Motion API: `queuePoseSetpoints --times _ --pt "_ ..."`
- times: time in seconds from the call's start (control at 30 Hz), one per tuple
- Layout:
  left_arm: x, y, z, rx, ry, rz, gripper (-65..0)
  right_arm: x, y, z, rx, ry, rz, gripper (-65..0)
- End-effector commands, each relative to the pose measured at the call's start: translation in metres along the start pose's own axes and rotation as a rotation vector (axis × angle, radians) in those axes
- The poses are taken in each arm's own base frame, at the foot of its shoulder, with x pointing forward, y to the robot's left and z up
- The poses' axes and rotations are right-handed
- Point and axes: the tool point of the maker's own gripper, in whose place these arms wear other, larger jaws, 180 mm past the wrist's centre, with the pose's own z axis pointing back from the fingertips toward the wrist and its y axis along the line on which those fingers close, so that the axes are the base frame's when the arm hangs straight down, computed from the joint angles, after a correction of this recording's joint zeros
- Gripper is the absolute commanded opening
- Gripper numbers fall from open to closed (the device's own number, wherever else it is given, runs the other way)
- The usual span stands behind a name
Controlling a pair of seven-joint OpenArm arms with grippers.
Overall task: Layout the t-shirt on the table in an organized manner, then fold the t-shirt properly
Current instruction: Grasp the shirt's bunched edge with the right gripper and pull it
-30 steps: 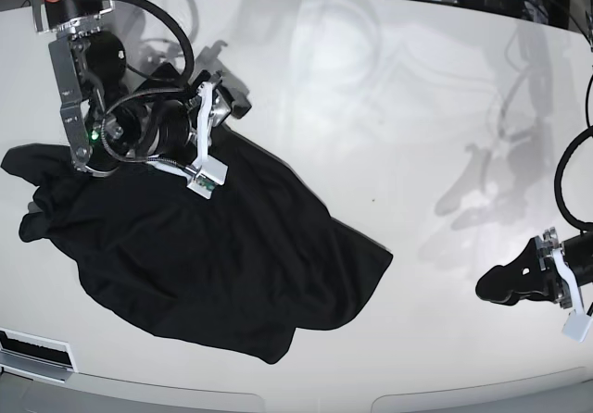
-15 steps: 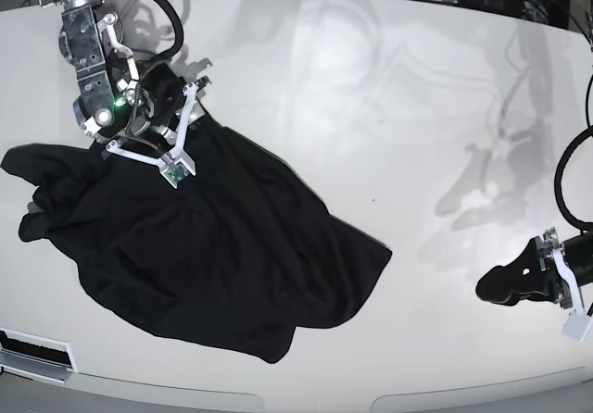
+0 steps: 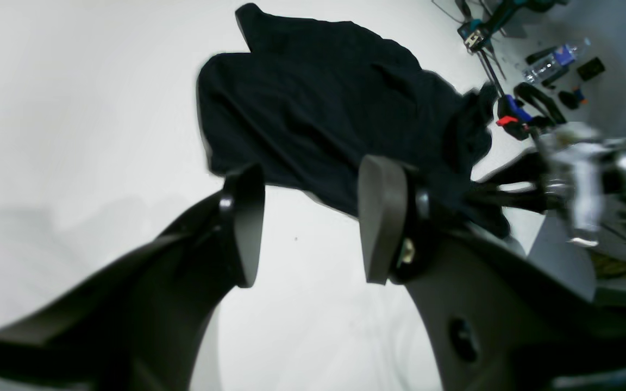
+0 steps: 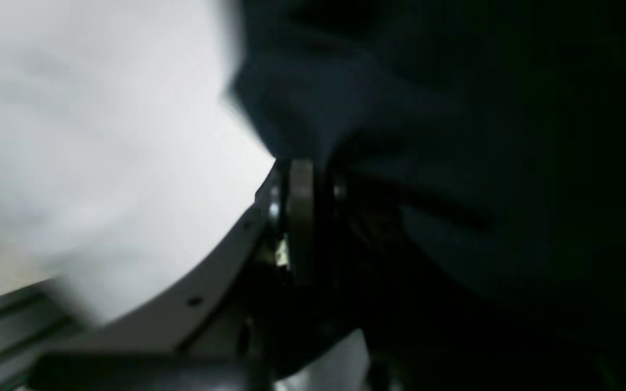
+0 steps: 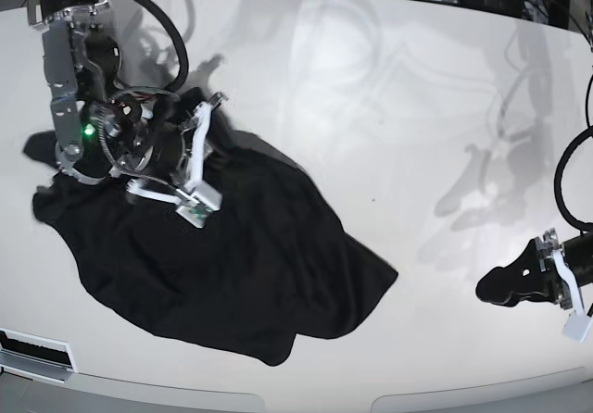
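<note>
The right hand (image 4: 302,217) is pinching the crumpled t-shirt (image 5: 241,256), jaws closed on the cloth. The left hand (image 3: 307,222) is hanging half-open and empty over the table (image 5: 398,107).

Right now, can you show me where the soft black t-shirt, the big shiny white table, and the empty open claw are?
soft black t-shirt (image 5: 232,246), base view, middle of the crumpled cloth.
big shiny white table (image 5: 389,107), base view, bare top.
left gripper (image 3: 307,217), left wrist view, gap between its open fingers.

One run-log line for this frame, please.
stage: laying out | t-shirt: crumpled heap on table | right gripper: shut on t-shirt's far edge | left gripper: open, empty, apart from shirt
</note>
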Motion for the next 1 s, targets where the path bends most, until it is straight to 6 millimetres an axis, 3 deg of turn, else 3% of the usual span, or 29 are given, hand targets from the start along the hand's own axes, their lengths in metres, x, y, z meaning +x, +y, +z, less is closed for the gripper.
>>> queuePoseSetpoints --times 0.0,0.07,0.13,0.23,0.37,0.53,0.63,0.7,0.77,0.87,0.97 --pt "0.025 -0.004 0.009 -0.007 -0.064 -0.036 -36.0 0.028 0.012 0.012 0.042 -0.102 0.039 -65.0" --pt "0.025 -0.004 0.009 -0.007 -0.064 -0.036 -36.0 0.058 0.036 0.028 0.134 -0.228 0.062 -65.0" --pt "0.025 -0.004 0.009 -0.007 -0.064 -0.036 -36.1 0.081 0.048 0.041 0.192 -0.325 0.079 -65.0" --pt "0.025 -0.004 0.009 -0.006 -0.062 -0.036 -36.1 0.094 0.035 0.045 0.145 -0.351 0.111 -65.0" --pt "0.024 -0.004 0.009 -0.006 -0.059 -0.037 -36.0 0.077 -0.02 0.034 -0.114 -0.227 0.164 -65.0" --pt "0.024 -0.004 0.009 -0.007 -0.061 -0.036 -36.0 0.034 -0.075 0.017 -0.307 -0.08 0.143 -63.7" --pt "0.024 -0.004 0.009 -0.007 -0.06 -0.037 -36.0 -0.005 -0.121 0.013 -0.485 0.0 0.0 -42.5" --pt "0.024 -0.004 0.009 -0.007 -0.06 -0.037 -36.1 -0.034 -0.156 0.021 -0.647 0.089 -0.089 -30.1" --pt "0.024 -0.004 0.009 -0.007 -0.06 -0.037 -36.0 -0.053 -0.179 0.036 -0.772 0.163 -0.191 -25.6" --pt "0.024 -0.004 0.009 -0.007 -0.061 -0.036 -36.1 -0.056 -0.189 0.05 -0.82 0.215 -0.241 -25.8" --pt "0.024 -0.004 0.009 -0.007 -0.061 -0.037 -36.1 -0.033 -0.19 0.055 -0.799 0.169 -0.209 -25.8"
